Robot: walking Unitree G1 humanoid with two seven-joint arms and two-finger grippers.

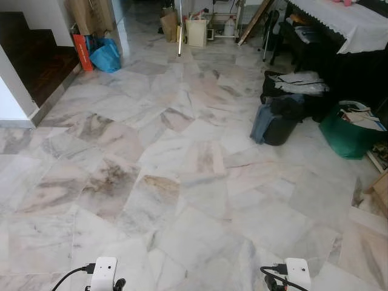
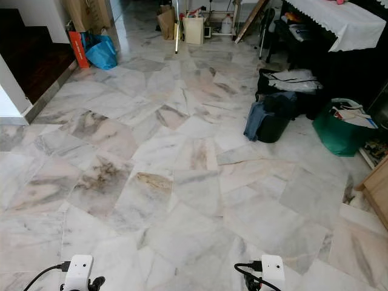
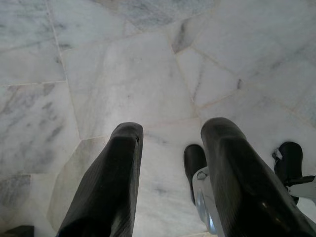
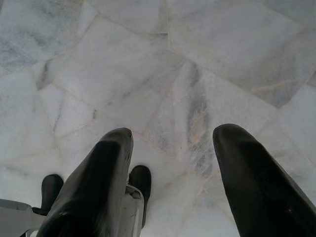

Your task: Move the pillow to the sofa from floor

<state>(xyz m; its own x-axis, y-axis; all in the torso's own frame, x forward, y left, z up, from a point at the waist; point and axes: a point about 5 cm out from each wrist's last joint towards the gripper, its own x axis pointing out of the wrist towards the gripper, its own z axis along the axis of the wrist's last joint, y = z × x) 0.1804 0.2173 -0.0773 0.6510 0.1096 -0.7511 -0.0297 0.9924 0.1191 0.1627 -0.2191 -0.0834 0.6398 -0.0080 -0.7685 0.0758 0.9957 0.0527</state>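
Marble floor (image 1: 182, 182) stretches bare toward the black bag (image 1: 279, 121); both jaws, left gripper (image 3: 170, 148) and right gripper (image 4: 170, 153), hang wide, holding nothing. Risk: walking into that clutter while searching for the pillow.

marble floor (image 1: 182, 182), pale irregular slabs; grey-brown veining

Glossy veined marble floor (image 1: 182, 182); lace-edged white cloth (image 1: 345, 24) on the table; smooth matt black pincer fingers (image 3: 108, 182)
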